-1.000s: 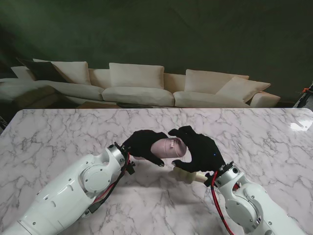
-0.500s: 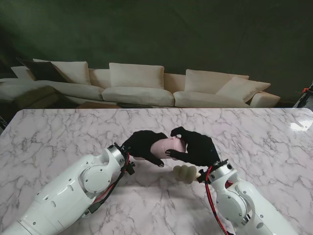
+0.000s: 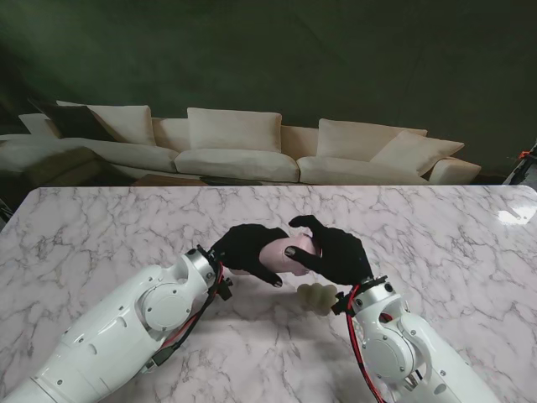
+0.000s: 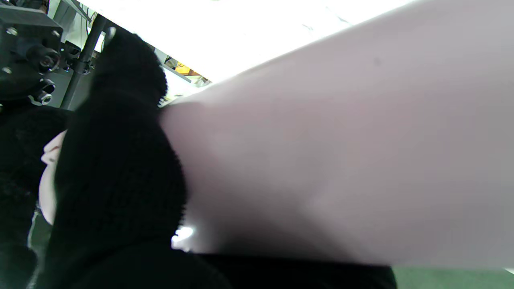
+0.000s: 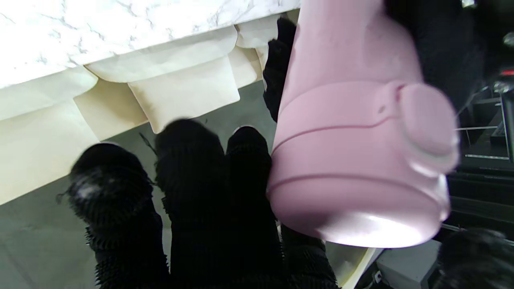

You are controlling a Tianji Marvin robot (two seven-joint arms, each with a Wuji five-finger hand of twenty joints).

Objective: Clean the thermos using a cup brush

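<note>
A pink thermos [image 3: 279, 253] lies sideways in the air over the middle of the marble table [image 3: 101, 227]. My left hand [image 3: 246, 248], in a black glove, is shut on its body, which fills the left wrist view [image 4: 341, 160] beside one finger [image 4: 120, 160]. My right hand [image 3: 337, 252] wraps around the lid end, with fingers arched over it and the thumb against it. In the right wrist view the lid [image 5: 353, 140] sits between the fingers [image 5: 209, 192] and the thumb. The cup brush [image 3: 317, 295], with a cream ribbed sponge head, lies on the table under my right wrist, its handle hidden.
A cream sofa [image 3: 243, 147] stands beyond the table's far edge against a dark wall. Bare marble stretches to the left and right of both arms. Bright glare sits at the table's far right corner [image 3: 513, 214].
My right hand has moved left toward the thermos and closed from a wide spread around the lid end. The brush, which stayed in place, now has its handle hidden under the wrist. The left hand held still.
</note>
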